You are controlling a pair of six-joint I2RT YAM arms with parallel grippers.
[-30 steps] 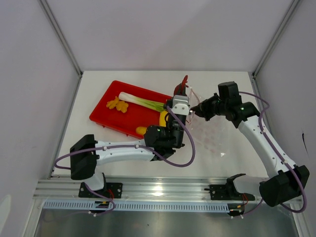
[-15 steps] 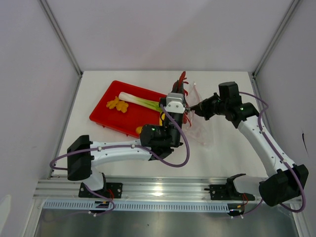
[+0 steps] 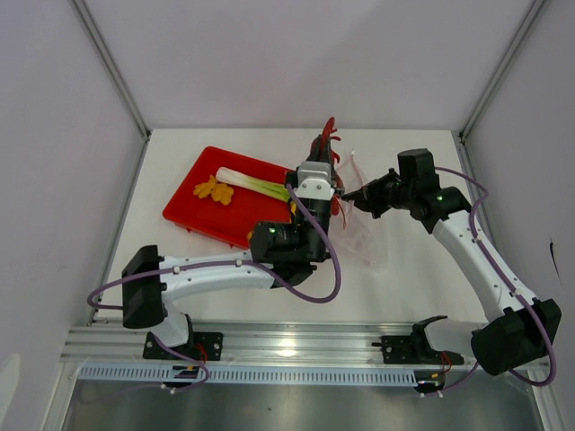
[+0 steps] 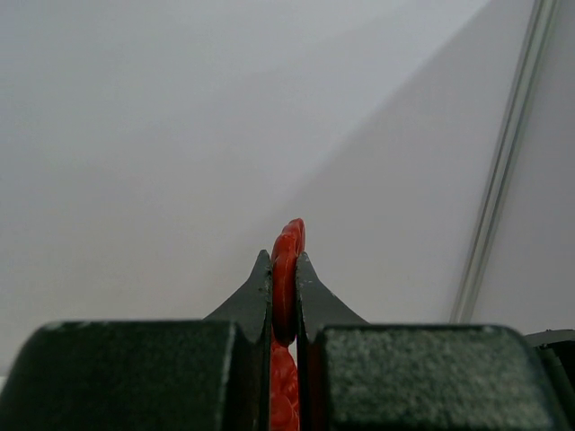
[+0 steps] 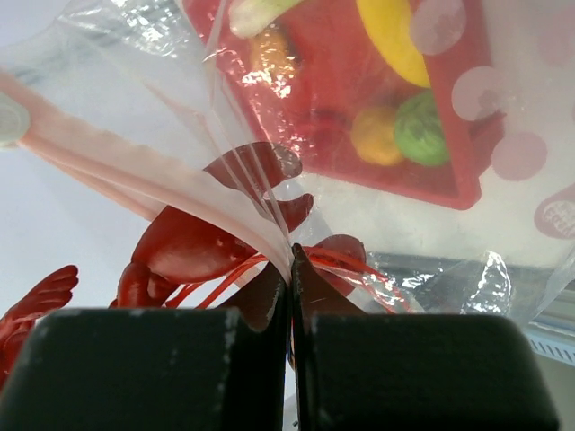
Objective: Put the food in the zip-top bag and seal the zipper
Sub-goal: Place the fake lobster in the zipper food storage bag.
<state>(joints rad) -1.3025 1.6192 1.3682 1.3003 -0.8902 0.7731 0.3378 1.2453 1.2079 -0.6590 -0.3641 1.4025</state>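
Observation:
My left gripper point(image 3: 325, 160) is shut on a red toy food piece point(image 3: 330, 136) with claw-like lobes, pinched edge-on between the fingertips point(image 4: 284, 269) and held up beside the bag's mouth. My right gripper point(image 3: 349, 196) is shut on the mouth edge of the clear zip-top bag point(image 3: 365, 235), at its pale pink zipper point(image 5: 108, 153). The bag hangs crumpled below the closed jaws point(image 5: 289, 256). A leek point(image 3: 256, 184), an orange ruffled piece point(image 3: 213, 190), yellow fruits point(image 5: 395, 36) and a green fruit point(image 5: 422, 130) lie on the red tray point(image 3: 193, 214).
The red tray sits left of centre on the white table, with the left arm's forearm point(image 3: 216, 274) stretched across in front of it. White walls with metal frame posts point(image 3: 112, 67) close the table on three sides.
My left gripper has risen and shifted slightly left with the red piece. The bag, spread over the table before, now hangs bunched under the right gripper, which has hardly moved.

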